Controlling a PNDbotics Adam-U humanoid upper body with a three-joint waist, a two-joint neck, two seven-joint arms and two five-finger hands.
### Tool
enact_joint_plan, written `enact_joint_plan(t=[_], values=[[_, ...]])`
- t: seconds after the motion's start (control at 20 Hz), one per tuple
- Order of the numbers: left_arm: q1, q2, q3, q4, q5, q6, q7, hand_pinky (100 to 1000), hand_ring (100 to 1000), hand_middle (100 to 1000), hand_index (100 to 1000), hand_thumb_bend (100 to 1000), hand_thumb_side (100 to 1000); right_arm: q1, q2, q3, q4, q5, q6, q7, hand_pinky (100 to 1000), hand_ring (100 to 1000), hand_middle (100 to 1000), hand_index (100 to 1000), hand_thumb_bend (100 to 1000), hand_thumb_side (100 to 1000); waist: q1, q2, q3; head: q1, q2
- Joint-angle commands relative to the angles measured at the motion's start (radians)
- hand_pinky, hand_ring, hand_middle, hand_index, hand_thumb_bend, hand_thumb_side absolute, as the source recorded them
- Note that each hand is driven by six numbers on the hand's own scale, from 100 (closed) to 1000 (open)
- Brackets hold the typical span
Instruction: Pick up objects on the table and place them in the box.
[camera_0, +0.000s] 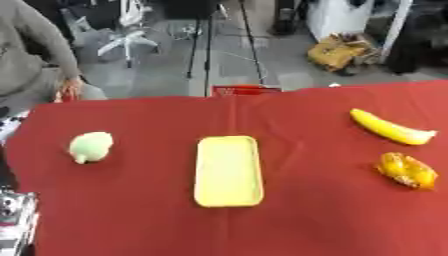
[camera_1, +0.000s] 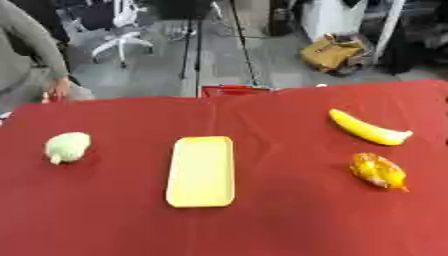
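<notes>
**Red tabletop with four things, hand barely in view**

Red cloth covers the tabletop (camera_0: 131, 210). At its lower left corner a silver part of the left hand (camera_0: 12, 215) shows; whether its fingers are wide or curled, I cannot tell. Near the left edge lies a pale green round object (camera_0: 91, 147). In the middle sits a yellow shallow box (camera_0: 228, 171), long side running toward the far edge. Near the right edge lies a banana (camera_0: 390, 128), and just in front of it an orange-yellow object (camera_0: 408, 171), apart from it.
</notes>
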Motion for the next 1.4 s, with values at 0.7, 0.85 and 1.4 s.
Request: enact_joint_plan(t=[0.7,0.85,1.4], values=[[-0.015,0.03,0.007,-0.014,-0.016,0.016,-0.009,663,723,761,781,730,835,-0.009,-0.016,-0.008,-0.013,0.005,-0.001,0.002,629,678,780,856,100,668,-0.01,0.001,-0.001,-0.001,-0.009],[-0.023,0.07,0.008,0.011,-0.054,0.059,-0.021,659,720,763,784,753,792,-0.009,-0.018,-0.007,-0.013,0.005,-0.001,0.003,629,678,780,856,100,668,-0.009,0.001,-0.002,-0.001,-0.007],[-0.182,0.346,-0.072,0.329,-0.535,0.378,-0.459,750,781,802,834,795,641,-0.009,-0.022,0.0,-0.01,0.001,-0.003,0.01,629,678,780,856,100,668,-0.003,-0.007,-0.018,0.009,-0.007]])
